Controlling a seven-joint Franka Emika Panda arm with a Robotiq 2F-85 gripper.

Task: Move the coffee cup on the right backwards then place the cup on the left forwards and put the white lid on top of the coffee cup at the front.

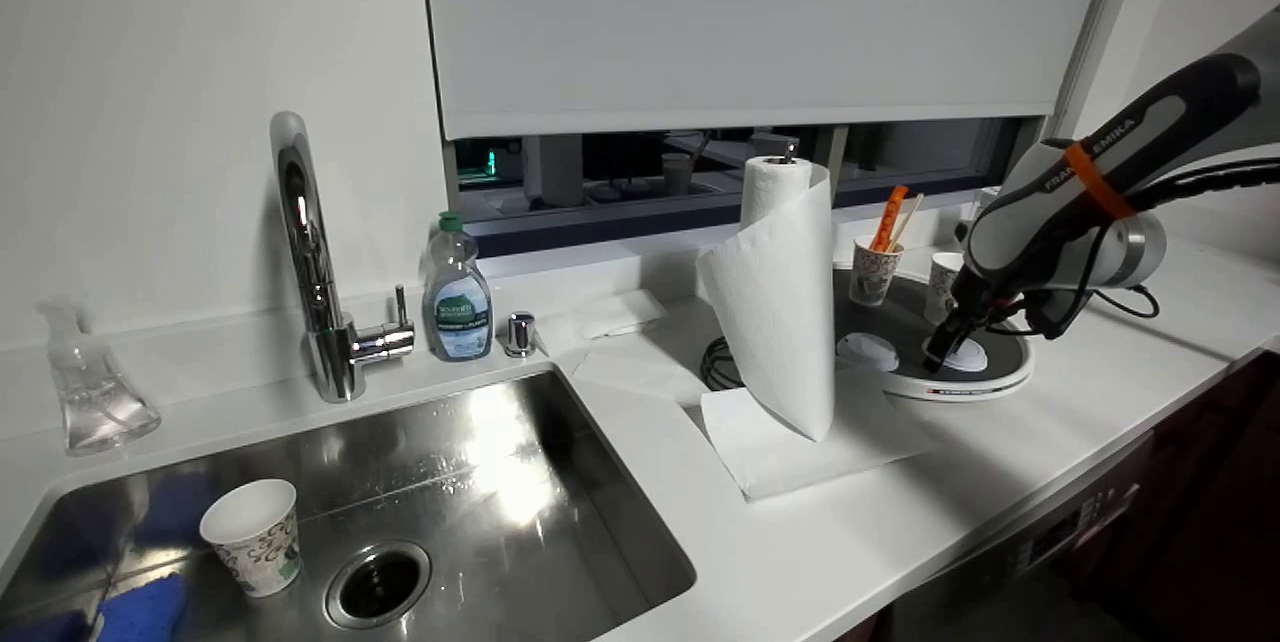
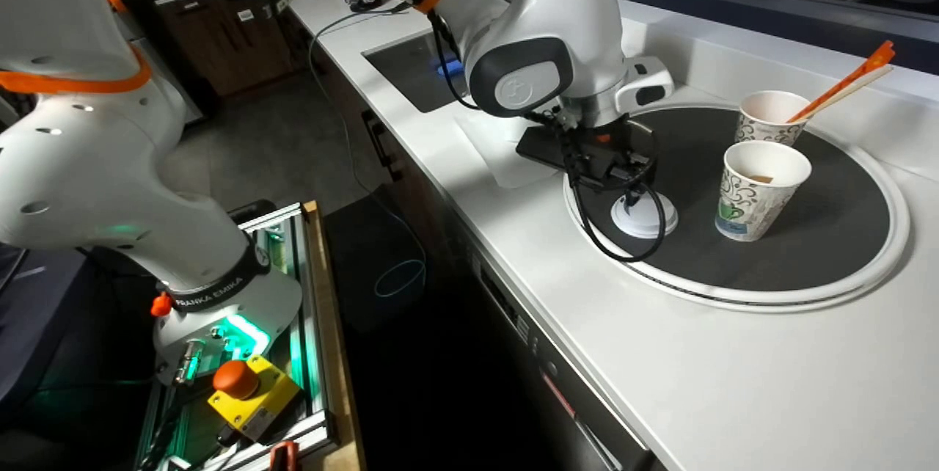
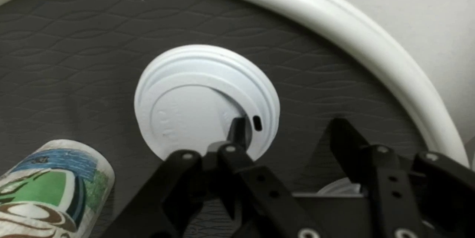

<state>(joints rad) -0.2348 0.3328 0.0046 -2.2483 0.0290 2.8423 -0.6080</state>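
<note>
- Gripper (image 3: 288,122) is standing with fingers (image 3: 238,132) parted, one above the lid (image 3: 196,108), perhaps touching it.
- Lid is lying on the plate (image 3: 85,67), near another lid (image 1: 868,352).
- Two cups (image 2: 752,199) are standing there too.

The lid (image 3: 200,101) is white; pincer (image 3: 288,123) black; cups (image 2: 755,203) scrolled white; plate (image 3: 92,45) grey with waves.

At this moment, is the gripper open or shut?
Open: the wrist view shows the gripper with fingers apart and dark plate between them.
</note>
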